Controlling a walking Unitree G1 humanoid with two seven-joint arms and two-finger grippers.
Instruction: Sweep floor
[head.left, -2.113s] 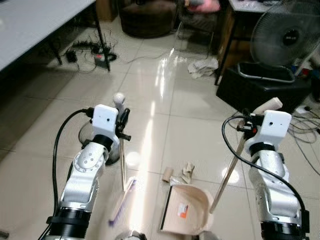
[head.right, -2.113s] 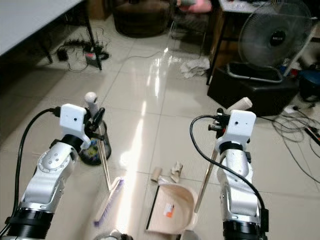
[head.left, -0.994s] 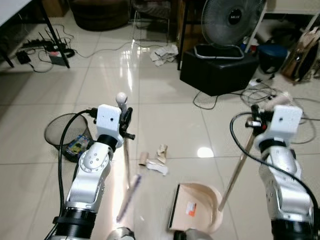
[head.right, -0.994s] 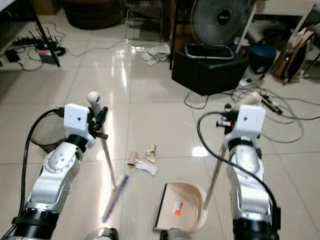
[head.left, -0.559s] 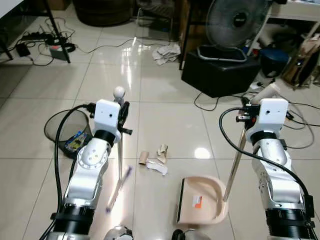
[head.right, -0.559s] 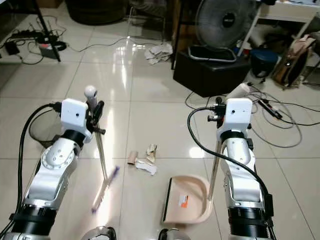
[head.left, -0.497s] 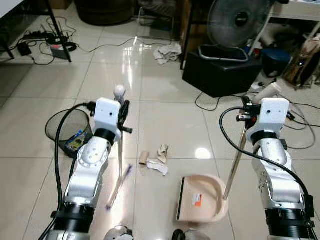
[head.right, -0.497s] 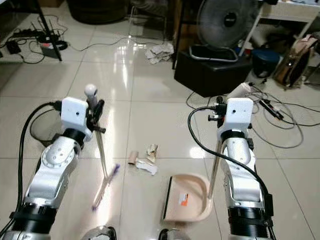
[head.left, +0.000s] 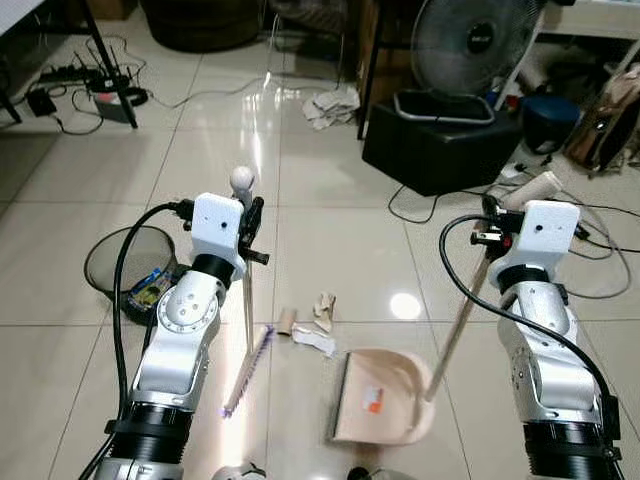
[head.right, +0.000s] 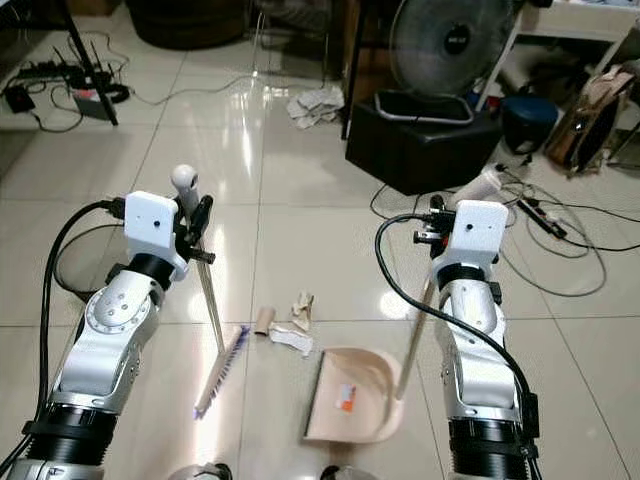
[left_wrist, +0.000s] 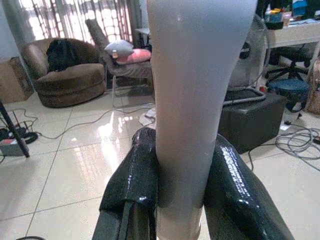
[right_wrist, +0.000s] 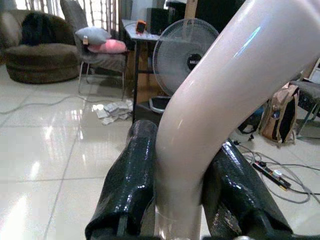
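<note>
My left gripper (head.left: 248, 222) is shut on the thin handle of a broom (head.left: 246, 300); its purple-bristled head (head.left: 246, 372) rests on the tiles just left of the litter. Crumpled paper scraps and a cardboard roll (head.left: 308, 327) lie on the floor between my arms. My right gripper (head.left: 492, 228) is shut on the long handle (head.left: 455, 330) of a beige dustpan (head.left: 378, 398), whose open mouth faces the litter from the right. In the wrist views the black fingers (left_wrist: 135, 175) clamp the pale broom handle (left_wrist: 187, 100), and fingers (right_wrist: 131, 175) clamp the dustpan handle (right_wrist: 200, 125).
A mesh wastebasket (head.left: 130, 275) with rubbish stands at my left. A standing fan (head.left: 468, 50) on a black box (head.left: 435, 145), cables (head.left: 600, 240) and bags sit at the far right. More crumpled paper (head.left: 333, 105) lies ahead, with a table leg and power strip (head.left: 110, 100) at far left.
The broom head has moved right, closer to the litter. The dustpan has slid left toward the scraps, its handle tilting more. The camera shifted slightly.
</note>
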